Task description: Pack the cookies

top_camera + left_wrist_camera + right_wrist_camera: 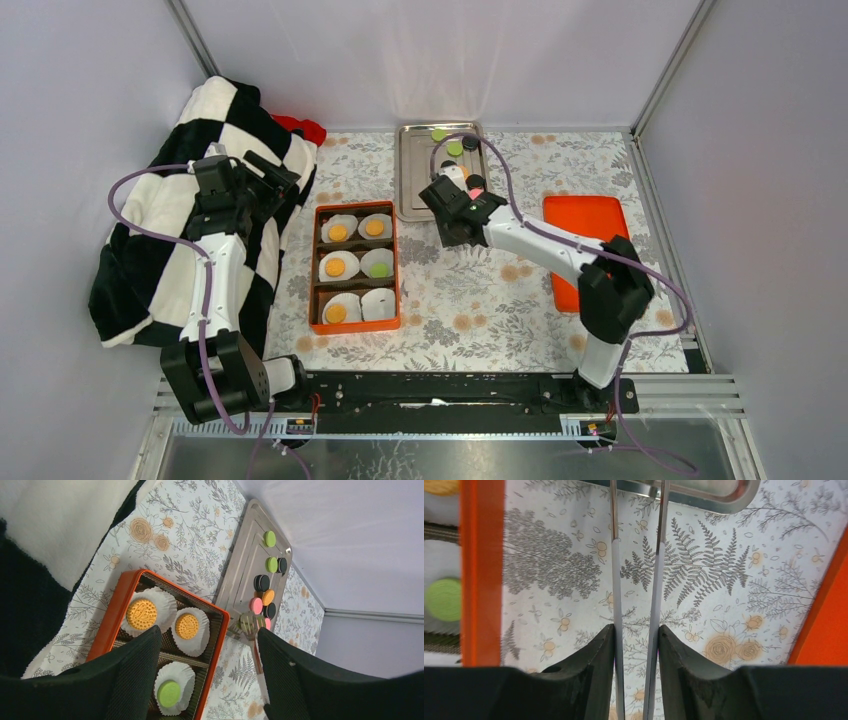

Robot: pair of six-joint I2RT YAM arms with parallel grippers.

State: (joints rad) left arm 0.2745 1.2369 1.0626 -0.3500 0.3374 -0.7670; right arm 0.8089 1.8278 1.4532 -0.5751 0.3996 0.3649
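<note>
Cookies lie on a metal tray: green, black and pink. They also show in the left wrist view. An orange box holds white paper liners; several carry orange cookies, one a green cookie, and one liner is bare. My right gripper is shut on metal tongs, whose tips sit at the tray's near edge beside a pink cookie. My left gripper is open and empty, up by the blanket.
A black-and-white checked blanket covers the left side, with something red behind it. An orange lid lies to the right, and its edge shows in the right wrist view. Grey walls enclose the floral tablecloth.
</note>
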